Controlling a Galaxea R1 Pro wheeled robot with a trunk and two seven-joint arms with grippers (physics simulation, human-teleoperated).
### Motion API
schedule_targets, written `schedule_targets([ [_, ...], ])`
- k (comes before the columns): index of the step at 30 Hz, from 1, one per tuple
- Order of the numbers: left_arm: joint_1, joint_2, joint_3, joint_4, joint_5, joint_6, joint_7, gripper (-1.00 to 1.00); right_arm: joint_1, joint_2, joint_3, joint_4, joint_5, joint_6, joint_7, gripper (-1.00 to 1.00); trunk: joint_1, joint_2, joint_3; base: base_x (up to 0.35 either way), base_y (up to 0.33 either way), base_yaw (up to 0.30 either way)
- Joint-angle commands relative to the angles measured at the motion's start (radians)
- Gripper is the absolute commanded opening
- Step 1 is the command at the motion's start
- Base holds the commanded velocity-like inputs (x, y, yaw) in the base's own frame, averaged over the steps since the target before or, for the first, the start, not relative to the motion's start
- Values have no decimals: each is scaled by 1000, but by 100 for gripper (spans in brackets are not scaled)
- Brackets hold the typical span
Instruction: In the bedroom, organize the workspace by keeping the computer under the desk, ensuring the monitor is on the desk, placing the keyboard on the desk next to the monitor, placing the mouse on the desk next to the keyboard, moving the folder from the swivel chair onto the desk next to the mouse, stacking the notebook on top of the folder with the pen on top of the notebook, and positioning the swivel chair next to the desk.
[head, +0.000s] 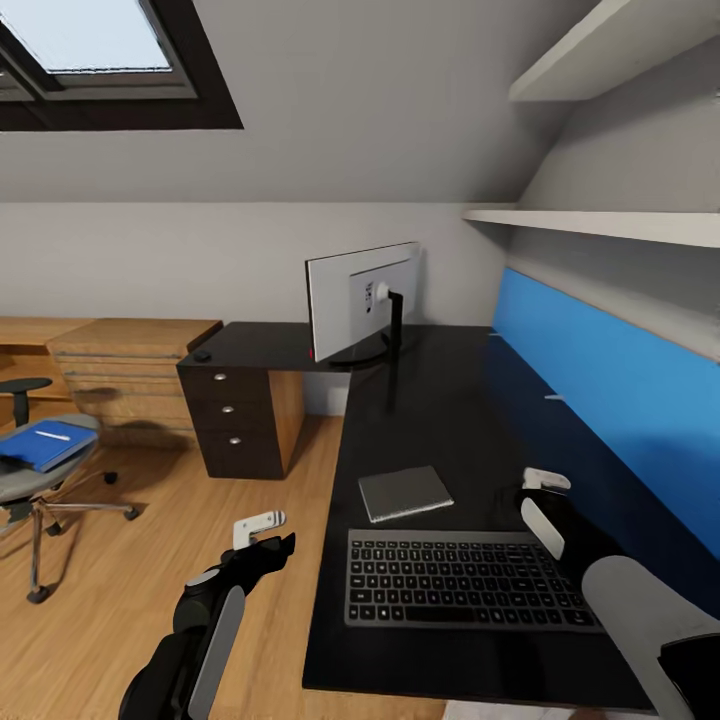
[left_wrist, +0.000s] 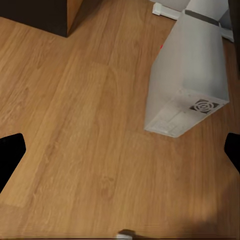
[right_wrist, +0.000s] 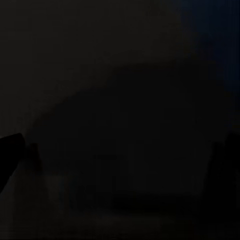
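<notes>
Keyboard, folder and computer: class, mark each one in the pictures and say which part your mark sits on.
Keyboard (head: 462, 582): head view, on the middle rows of keys.
Folder (head: 45, 446): head view, on its blue cover, on the chair seat.
Computer (left_wrist: 184, 75): left wrist view, on the broad pale side panel.

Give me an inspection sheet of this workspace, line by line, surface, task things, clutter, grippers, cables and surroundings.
Surface: black L-shaped desk, glossy, with a blue back panel.
Job's things: monitor upright on the far desk corner, silver back toward the camera; keyboard flat near the front edge; mouse at the desk's far left end; folder on the swivel chair, with a pale pen on it; computer on the wooden floor.
Clutter: grey notebook beyond the keyboard.
Grippers: left gripper over the floor, open, empty; right gripper above the desk beside the keyboard, state unclear.
Cables: nothing seen.
Surroundings: wooden counter, wall shelves, skylight.
</notes>
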Motion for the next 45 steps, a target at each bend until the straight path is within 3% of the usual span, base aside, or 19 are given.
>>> schedule_targets([
  [1,-1,0,-1,-1,10,4,8,100,0,-1,9,77,-13,10,-8,100,0,-1,-1,-154,-58,0],
  [45,-1,-2,-7,0,8,4,7,100,0,3,12,75,-5,7,-8,100,0,-1,-1,-135,-14,0],
])
